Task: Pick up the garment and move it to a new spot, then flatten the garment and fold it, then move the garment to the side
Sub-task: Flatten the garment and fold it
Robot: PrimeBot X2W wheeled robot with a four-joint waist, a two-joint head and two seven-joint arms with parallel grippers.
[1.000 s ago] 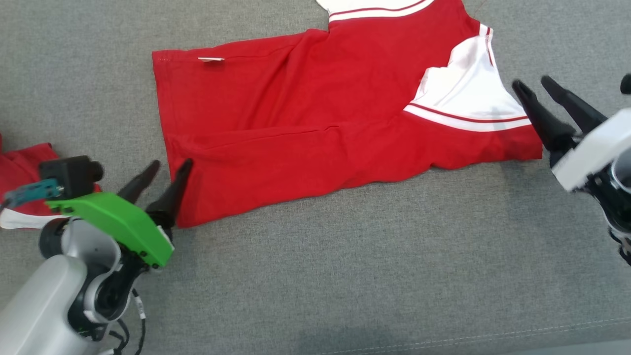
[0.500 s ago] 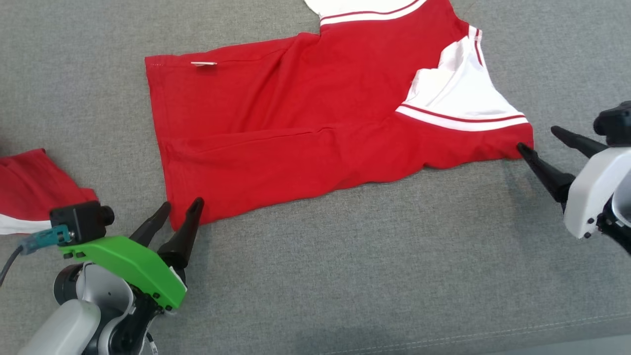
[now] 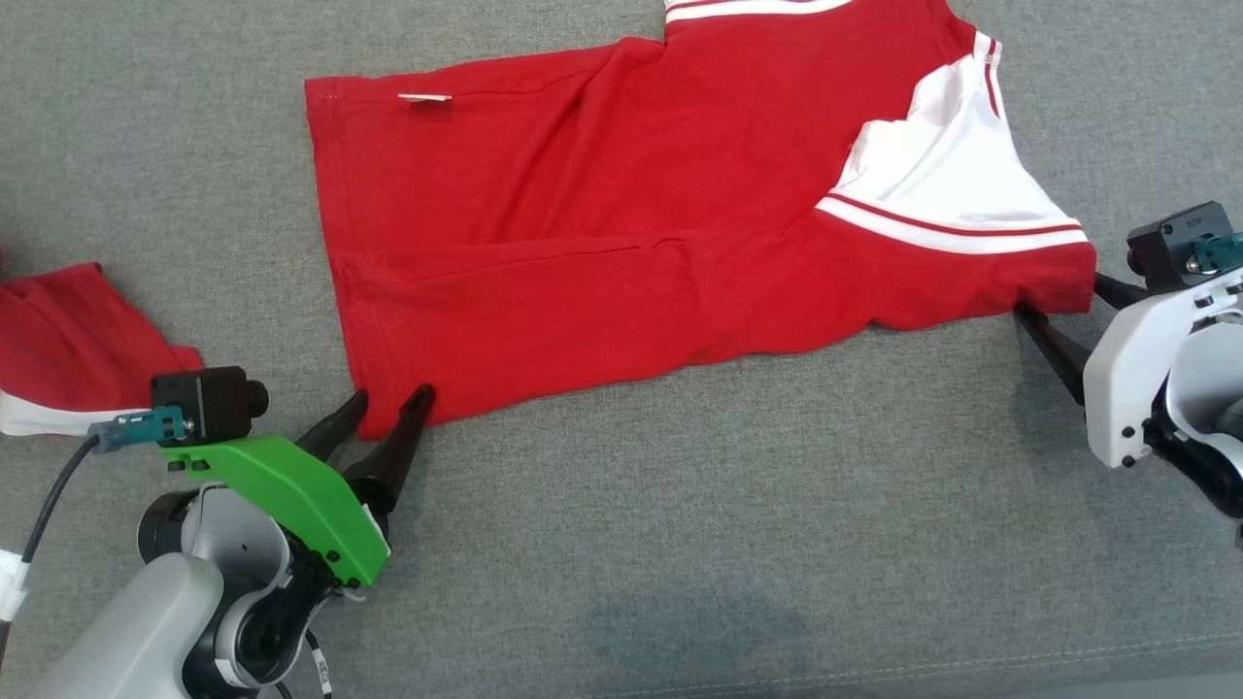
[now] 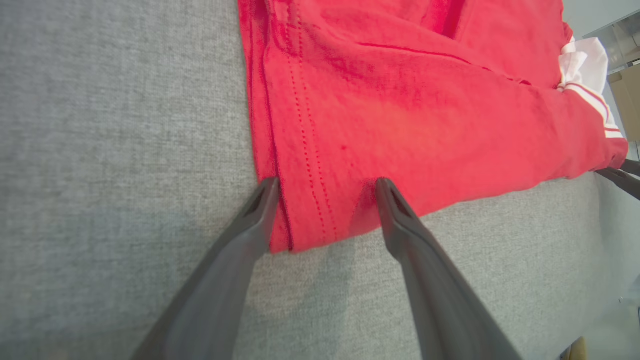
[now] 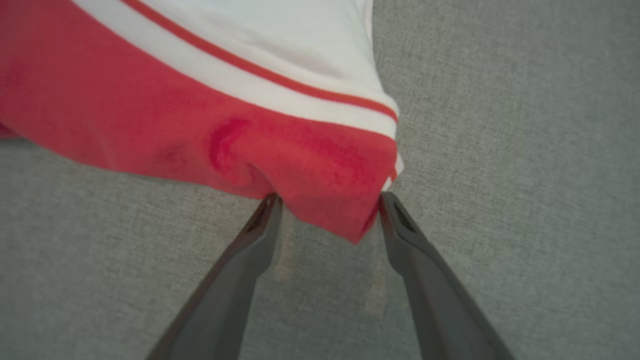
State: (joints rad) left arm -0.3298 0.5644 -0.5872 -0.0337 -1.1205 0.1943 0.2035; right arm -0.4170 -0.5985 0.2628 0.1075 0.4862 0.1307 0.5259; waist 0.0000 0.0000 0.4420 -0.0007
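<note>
Grey cloth-covered counter (image 3: pixel 680 544) carrying two red-and-white pieces.
The garment (image 3: pixel 602 233) lies spread flat, one hem corner between the left gripper (image 3: pixel 393 393) fingers and a sleeve corner between the right gripper (image 5: pixel 330 202) fingers; a smaller cloth (image 3: pixel 68 340) lies left of the left gripper.

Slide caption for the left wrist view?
Open left gripper straddles the hemmed corner of the red garment on the grey surface.

Garment (image 3: pixel 583 223) tag (image 3: pixel 424 97) illegible; no txt.
</note>
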